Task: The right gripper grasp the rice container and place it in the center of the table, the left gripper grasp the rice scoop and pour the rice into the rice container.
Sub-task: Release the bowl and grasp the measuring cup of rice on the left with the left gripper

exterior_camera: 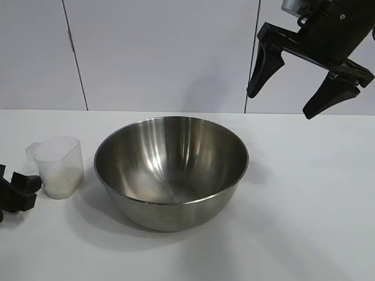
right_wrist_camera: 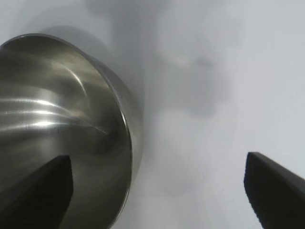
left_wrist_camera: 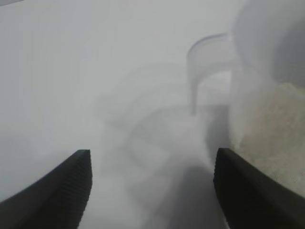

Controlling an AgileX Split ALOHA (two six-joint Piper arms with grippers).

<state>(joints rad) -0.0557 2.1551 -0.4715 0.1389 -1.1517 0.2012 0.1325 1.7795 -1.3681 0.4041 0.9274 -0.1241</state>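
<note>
- The big shiny rice container [exterior_camera: 171, 170] sits in the middle of the white table [exterior_camera: 304, 222].
- The small clear rice scoop [exterior_camera: 57, 167] stands just beside it, with white rice [exterior_camera: 60, 180] inside.
- The left gripper [exterior_camera: 14, 190] is low on the table, next to the scoop, open and holding nothing.
- The right gripper [exterior_camera: 293, 93] hangs up high, wide open and empty.

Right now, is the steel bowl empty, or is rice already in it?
Empty. The bowl shows only bare shiny metal inside, and the rice still sits in the upright scoop beside it.
</note>
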